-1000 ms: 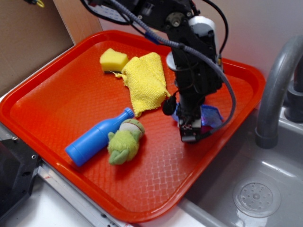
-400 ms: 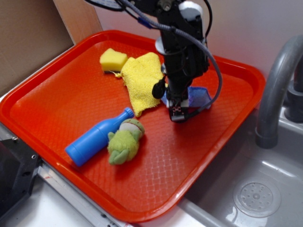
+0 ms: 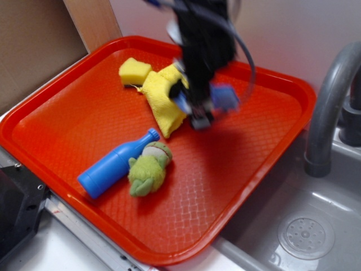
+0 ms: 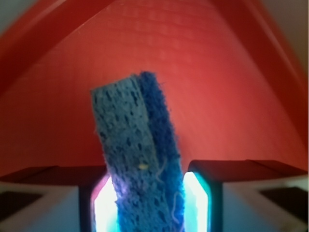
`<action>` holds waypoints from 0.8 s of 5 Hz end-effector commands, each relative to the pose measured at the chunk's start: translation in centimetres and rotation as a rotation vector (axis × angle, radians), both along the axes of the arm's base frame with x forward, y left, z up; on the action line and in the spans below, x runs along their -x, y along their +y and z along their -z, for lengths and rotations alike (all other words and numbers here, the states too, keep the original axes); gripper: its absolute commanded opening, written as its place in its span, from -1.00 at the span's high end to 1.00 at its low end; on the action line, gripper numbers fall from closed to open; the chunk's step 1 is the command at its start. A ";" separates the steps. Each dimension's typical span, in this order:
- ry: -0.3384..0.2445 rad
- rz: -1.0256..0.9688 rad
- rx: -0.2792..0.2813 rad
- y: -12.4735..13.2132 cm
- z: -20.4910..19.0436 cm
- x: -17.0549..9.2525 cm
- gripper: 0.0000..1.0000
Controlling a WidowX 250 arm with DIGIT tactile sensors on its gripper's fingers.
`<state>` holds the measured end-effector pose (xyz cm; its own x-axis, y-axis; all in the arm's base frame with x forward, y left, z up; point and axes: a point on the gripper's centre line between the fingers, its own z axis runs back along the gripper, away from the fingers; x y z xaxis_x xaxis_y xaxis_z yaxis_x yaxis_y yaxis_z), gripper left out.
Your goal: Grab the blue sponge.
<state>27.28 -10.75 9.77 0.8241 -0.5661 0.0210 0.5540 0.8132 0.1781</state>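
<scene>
gripper [image 4: 147, 203]: pinching the blue sponge, one finger each side of it; wrist view shows both fingers lit at bottom center of frame w/ sponge squeezed btwn them. In ext view gripper [image 3: 198, 113] is motion-blurred, upper center of frame.
blue sponge [image 4: 137, 154]: held edge-on in the claw, sticks up from bottom center toward mid frame, tilted a bit to the left. Porous face toward cam, darker blue layer on its right side. In ext view only a blurred blue patch [image 3: 224, 97] right of the claw, plus a smaller blue bit on its left. Looks clear of the tray surface, but blur makes it hard to be sure.
arm [image 3: 203, 39]: dark, blurred, comes down from top center of frame; gray cable loops along its right side.
yellow cloth [image 3: 161, 96]: crumpled, just left of the claw, partly hidden behind it.
yellow sponge [image 3: 134, 71]: upper left part of tray, touching cloth's top-left corner.
blue bottle [image 3: 115, 165]: lying on its side, lower left of tray, neck pointing up-right.
green plush toy [image 3: 148, 169]: right beside bottle, touching it.
tray [image 3: 67, 118]: red-orange, textured, fills most of frame; holds all items.
sink [image 3: 316, 226]: gray, lower right, drain visible.
faucet [image 3: 330, 101]: gray pipe, right edge.
</scene>
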 end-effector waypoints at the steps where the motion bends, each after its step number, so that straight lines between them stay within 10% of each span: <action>1: -0.084 -0.506 0.024 3.5 -11.0 4.9 1.00; 4: -0.087 -1.048 0.056 4.4 -13.4 7.5 1.00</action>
